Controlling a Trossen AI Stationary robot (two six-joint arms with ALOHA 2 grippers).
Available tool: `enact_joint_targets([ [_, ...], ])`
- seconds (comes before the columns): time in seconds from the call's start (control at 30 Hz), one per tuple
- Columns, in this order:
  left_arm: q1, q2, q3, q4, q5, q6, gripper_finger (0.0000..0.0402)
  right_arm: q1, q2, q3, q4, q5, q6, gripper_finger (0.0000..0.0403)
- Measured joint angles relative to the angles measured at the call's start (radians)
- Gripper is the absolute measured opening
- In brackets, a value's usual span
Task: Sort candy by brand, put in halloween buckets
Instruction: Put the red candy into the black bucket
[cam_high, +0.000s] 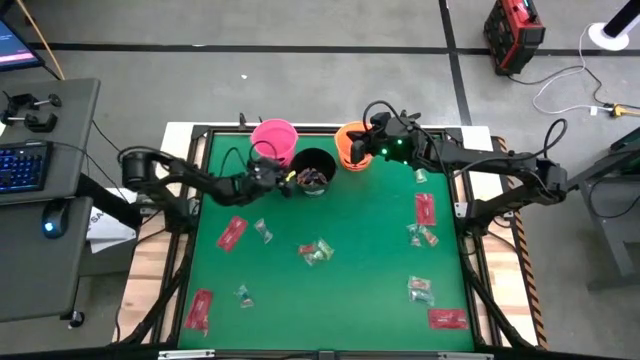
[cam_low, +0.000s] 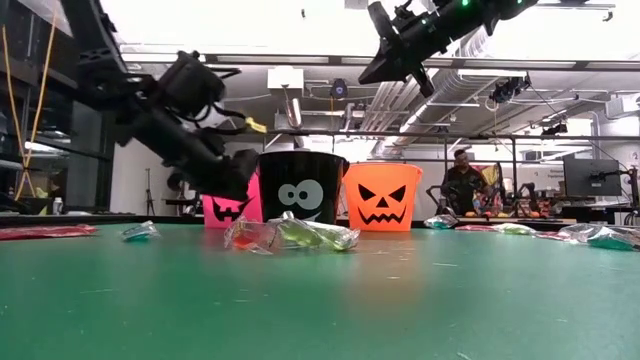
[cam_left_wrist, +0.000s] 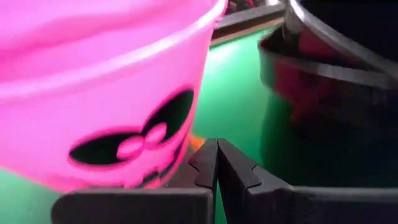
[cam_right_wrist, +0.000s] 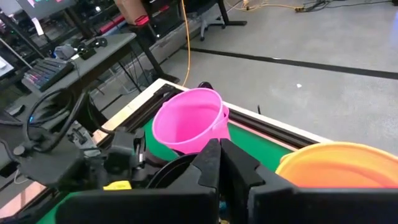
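Overhead, right gripper (cam_high: 362, 148) above orange bucket (cam_high: 350, 146), candy (cam_high: 316, 252) scattered

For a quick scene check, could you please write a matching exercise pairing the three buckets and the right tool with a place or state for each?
Column one:
1. pink bucket
2. black bucket
3. orange bucket
4. right tool

Column two:
A. stands between the other two buckets, candy inside it
B. shut, above the orange bucket
C. nearest the left tool, at the row's left end in the high view
D. at the row's right end in the high view

Pairs: 1-C, 2-A, 3-D, 4-B
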Motion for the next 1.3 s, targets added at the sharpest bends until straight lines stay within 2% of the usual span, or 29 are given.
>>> enact_joint_targets([
  [0.17, 0.012, 0.077, 0.052, 0.014, -0.029, 0.001, 0.0, 0.0, 0.0, 0.0, 0.0, -0.002, 0.0, 0.0],
  [0.37, 0.042, 0.156, 0.082, 0.039, 0.002, 0.018, 0.0, 0.0, 0.0, 0.0, -0.002, -0.003, 0.0, 0.0],
  [0.63, 0.059, 0.174, 0.084, 0.012, 0.071, -0.011, 0.0, 0.0, 0.0, 0.0, -0.007, -0.008, 0.0, 0.0],
  [0.7, 0.055, 0.165, 0.085, -0.011, 0.129, -0.03, 0.0, 0.0, 0.0, 0.0, -0.007, -0.008, 0.0, 0.0],
  [0.83, 0.029, 0.129, 0.083, -0.089, 0.312, -0.096, 0.0, 0.0, 0.0, 0.0, -0.008, -0.008, -0.002, 0.0],
  [1.0, -0.055, 0.056, 0.061, -0.166, 0.52, -0.133, 0.0, 0.0, 0.0, 0.0, -0.011, -0.008, -0.005, 0.0],
  [1.1, -0.121, -0.008, 0.028, -0.178, 0.594, -0.14, 0.0, 0.0, 0.0, 0.0, -0.013, -0.011, -0.008, 0.0],
  [1.2, -0.159, -0.103, 0.014, -0.211, 0.543, -0.146, 0.0, 0.0, 0.0, 0.0, -0.013, -0.012, -0.008, 0.0],
  [1.3, -0.168, -0.197, 0.014, -0.292, 0.355, -0.092, 0.0, 0.0, 0.0, 0.0, -0.014, -0.013, -0.008, 0.0],
])
